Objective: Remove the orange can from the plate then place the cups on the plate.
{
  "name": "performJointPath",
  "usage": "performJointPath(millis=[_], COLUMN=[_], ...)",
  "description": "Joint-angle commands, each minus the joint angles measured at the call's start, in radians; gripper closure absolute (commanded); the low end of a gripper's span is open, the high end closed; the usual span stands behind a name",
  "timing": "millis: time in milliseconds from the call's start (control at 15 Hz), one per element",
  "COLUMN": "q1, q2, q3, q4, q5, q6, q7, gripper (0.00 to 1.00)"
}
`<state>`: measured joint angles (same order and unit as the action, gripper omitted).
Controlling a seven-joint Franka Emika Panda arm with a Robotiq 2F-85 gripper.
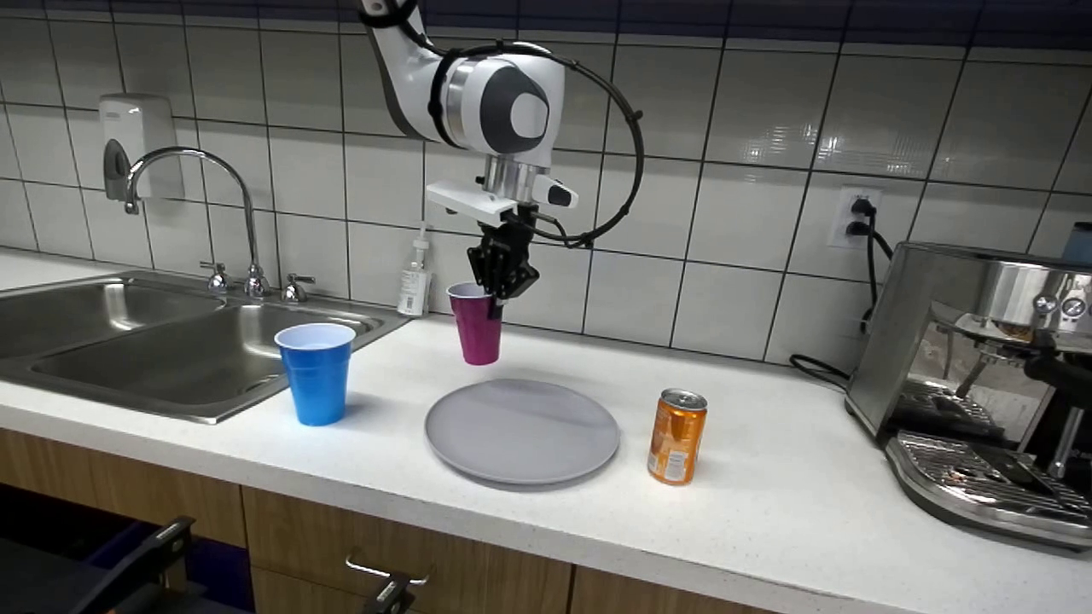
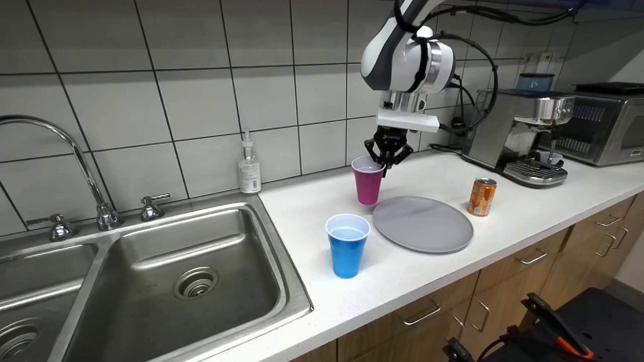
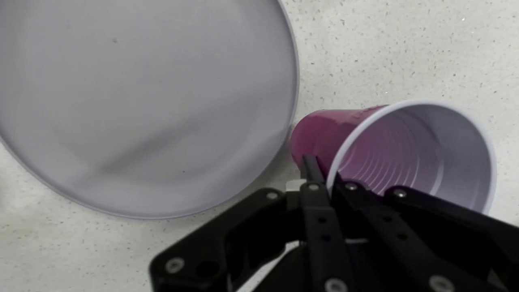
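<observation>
My gripper (image 1: 495, 307) is shut on the rim of the magenta cup (image 1: 478, 337), one finger inside and one outside. The wrist view shows the magenta cup (image 3: 316, 132) close to the rim of the grey plate (image 3: 162, 81). Its base is clear of the counter. The plate (image 1: 522, 431) is bare in both exterior views. The blue cup (image 1: 317, 379) stands upright on the counter between sink and plate; it also shows in an exterior view (image 2: 347, 251). The orange can (image 1: 677, 439) stands upright on the counter beside the plate, opposite the blue cup; it is outside the wrist view.
A steel sink (image 1: 213, 409) with a curved faucet (image 1: 247, 213) lies beyond the blue cup. A soap bottle (image 2: 249, 173) stands by the tiled wall. A coffee machine (image 1: 938, 341) stands beyond the can. The counter's front edge runs in front of the plate.
</observation>
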<state>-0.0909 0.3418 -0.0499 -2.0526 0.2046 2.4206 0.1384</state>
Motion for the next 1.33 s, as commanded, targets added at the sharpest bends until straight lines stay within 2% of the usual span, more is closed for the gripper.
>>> performJointPath(millis=[0, 400, 667, 1267], q1=[-0.028, -0.053, -0.045, -0.036], q2=[-0.014, 0.016, 0.047, 0.113], q3=[-0.013, -0.046, -0.074, -0.087], q4=[0.002, 0.044, 0.077, 0.119], q5=[0.030, 0.042, 0.022, 0.019], q6=[-0.055, -0.133, -0.180, -0.192], q7=[-0.010, 0.023, 0.087, 0.175], gripper=[0.99, 0.99, 0.99, 0.99])
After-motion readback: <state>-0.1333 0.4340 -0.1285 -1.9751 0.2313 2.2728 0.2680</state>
